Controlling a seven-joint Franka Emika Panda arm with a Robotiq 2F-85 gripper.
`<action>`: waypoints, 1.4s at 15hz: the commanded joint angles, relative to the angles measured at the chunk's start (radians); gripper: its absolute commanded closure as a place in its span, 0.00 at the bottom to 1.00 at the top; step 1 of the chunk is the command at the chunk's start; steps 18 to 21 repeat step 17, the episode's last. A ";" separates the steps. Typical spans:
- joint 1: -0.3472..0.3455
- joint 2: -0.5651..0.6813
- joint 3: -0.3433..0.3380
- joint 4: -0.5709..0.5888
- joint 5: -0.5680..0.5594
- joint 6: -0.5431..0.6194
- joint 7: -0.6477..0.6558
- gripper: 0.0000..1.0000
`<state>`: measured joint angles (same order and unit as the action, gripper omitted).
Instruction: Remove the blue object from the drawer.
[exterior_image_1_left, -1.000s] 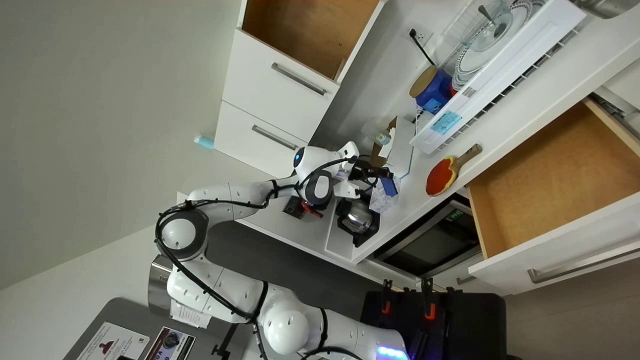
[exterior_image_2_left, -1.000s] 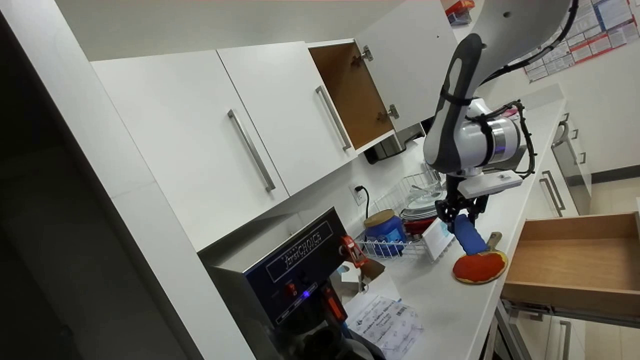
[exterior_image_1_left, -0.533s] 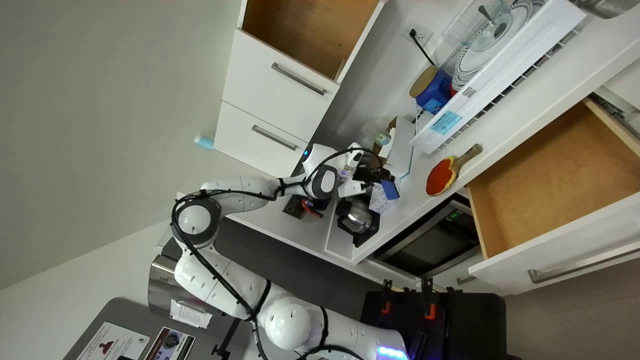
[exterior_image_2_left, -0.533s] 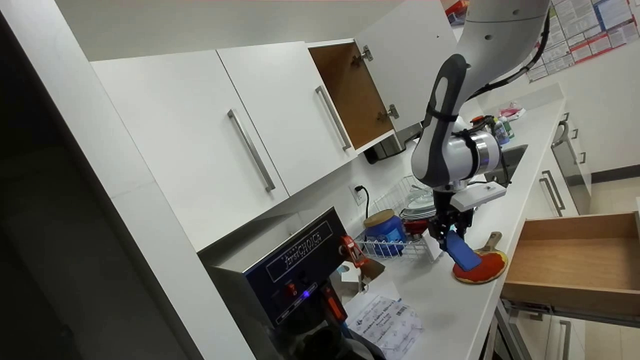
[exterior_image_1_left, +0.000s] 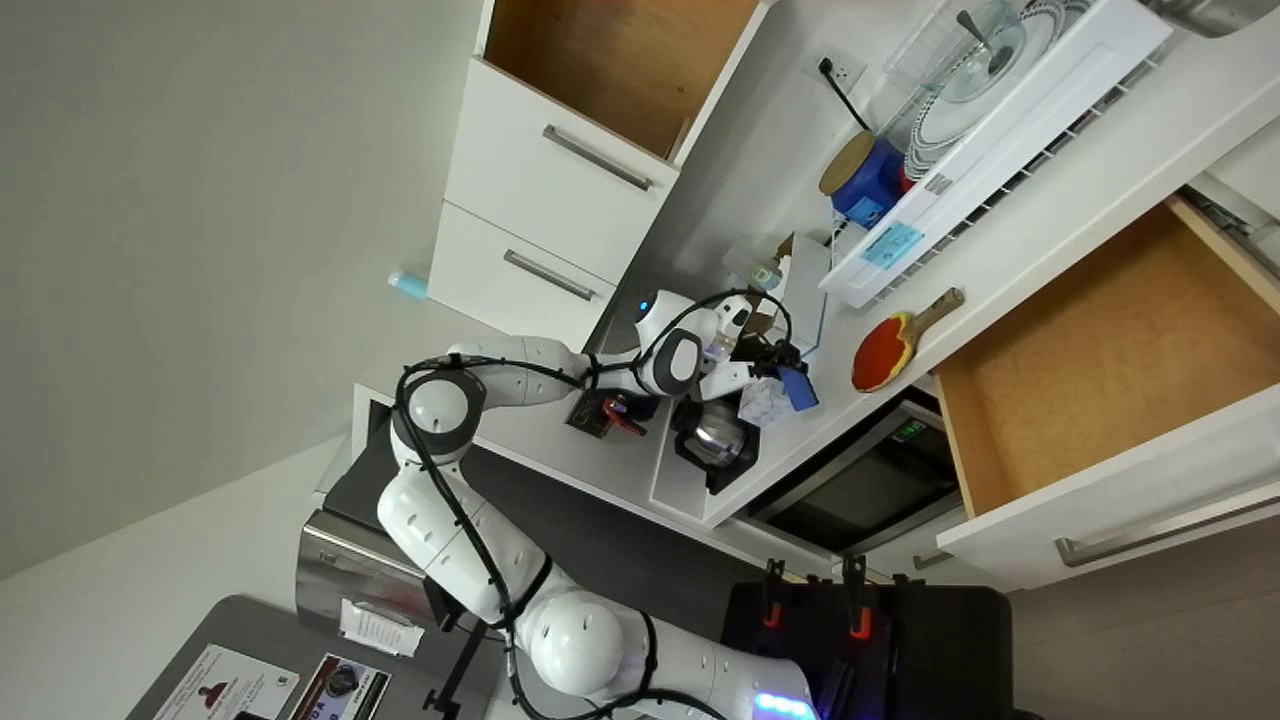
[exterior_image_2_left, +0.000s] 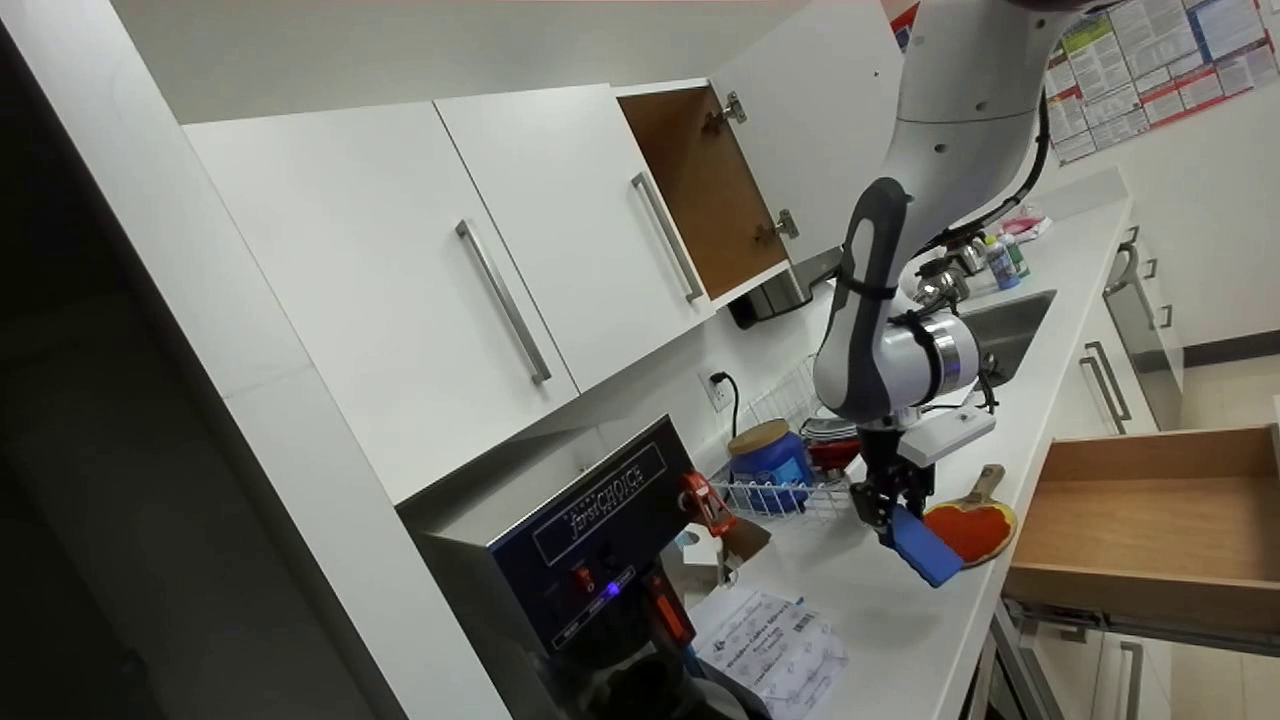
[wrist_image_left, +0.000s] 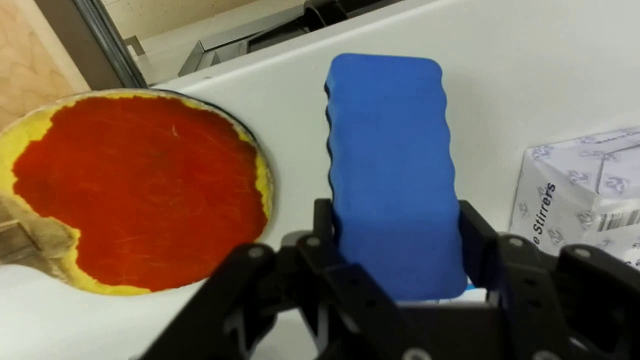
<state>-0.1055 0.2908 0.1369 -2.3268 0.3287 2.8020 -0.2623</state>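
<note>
Blue block (wrist_image_left: 395, 175): one, held between my jaws, which touch it on both long sides; above the tabletop (exterior_image_2_left: 870, 640), out of the drawer (exterior_image_2_left: 1160, 510). Oblong, rounded corners, matt plain face. The wrist view alone gives me scalloped long edges and a dark strip down the left one; both exterior views give only a plain tilted slab jutting from my jaws.

Drawer: pulled open, smooth light-brown wood inside. White front (exterior_image_1_left: 1130, 500) and metal bar handle (exterior_image_1_left: 1165, 535) in an exterior view; dark metal runner (exterior_image_2_left: 1100, 618) beneath its side in an exterior view; in the wrist view, a grained corner at the left.

Paddle (wrist_image_left: 140, 190): one, flat on the tabletop; left of the block in the wrist view. Red facing, ragged-edged and faintly scratched, over a yellow border; wooden handle, cut off in the wrist view, whole in both exterior views. In an exterior view the block (exterior_image_2_left: 925, 545) overlaps its edge; my wrist view shows bare tabletop between.

Box (wrist_image_left: 575, 200): right of the block in the wrist view, pale, printed over; "Stirrers" and a barcode legible there.

Jar (exterior_image_2_left: 770, 465): blue, rounded, tan lid; in both exterior views.

Carafe (exterior_image_1_left: 718, 435): shiny metal, dark surround; in an exterior view.
</note>
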 joint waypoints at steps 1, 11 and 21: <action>0.002 0.071 -0.004 0.077 -0.049 -0.032 0.003 0.65; 0.005 0.158 0.001 0.156 -0.110 -0.029 0.033 0.00; -0.008 0.159 0.012 0.143 -0.103 -0.001 0.017 0.00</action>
